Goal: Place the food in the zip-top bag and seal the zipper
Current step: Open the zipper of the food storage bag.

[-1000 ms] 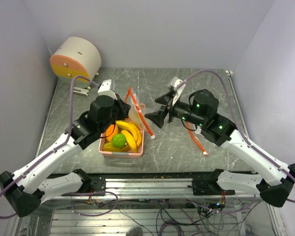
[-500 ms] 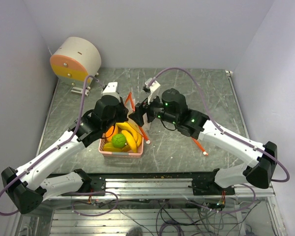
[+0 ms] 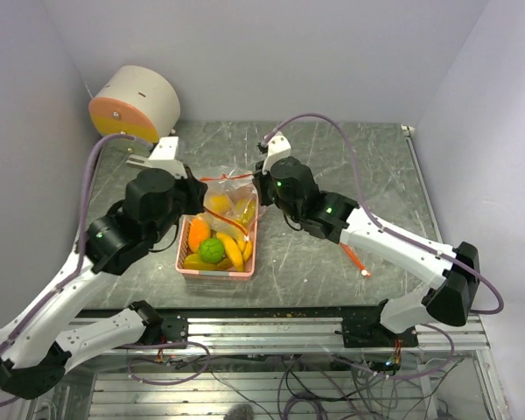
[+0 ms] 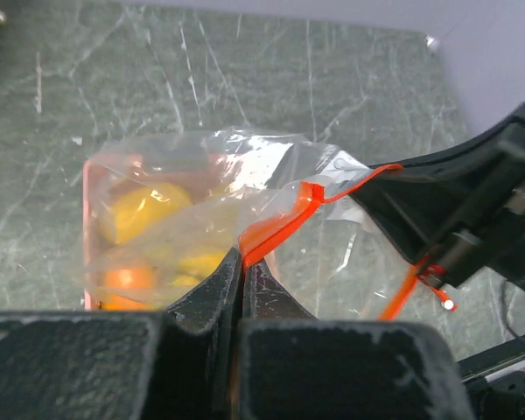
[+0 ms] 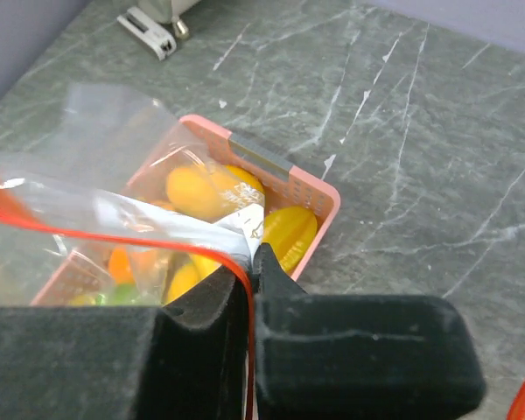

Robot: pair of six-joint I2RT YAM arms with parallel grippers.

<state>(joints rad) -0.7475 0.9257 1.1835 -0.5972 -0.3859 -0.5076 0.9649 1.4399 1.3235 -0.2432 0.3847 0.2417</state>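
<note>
Table point(image 3: 350, 153): L pincer point(image 4: 242, 259), R pincer point(image 5: 252, 259) now spread bag point(image 3: 230, 199).

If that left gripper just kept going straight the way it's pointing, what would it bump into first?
The clear zip-top bag, whose zipper the left gripper is pinching. Beyond it lies probably the pink basket of fruit, though depth is unclear.

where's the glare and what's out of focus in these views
Left wrist: white glare streaks on the zip-top bag; the left gripper, close to the lens, is dark and soft; the zipper is crisp. Right wrist: the right gripper is blurred, and the bag film hazes the pink basket behind it. Top external: evenly lit and sharp.
</note>
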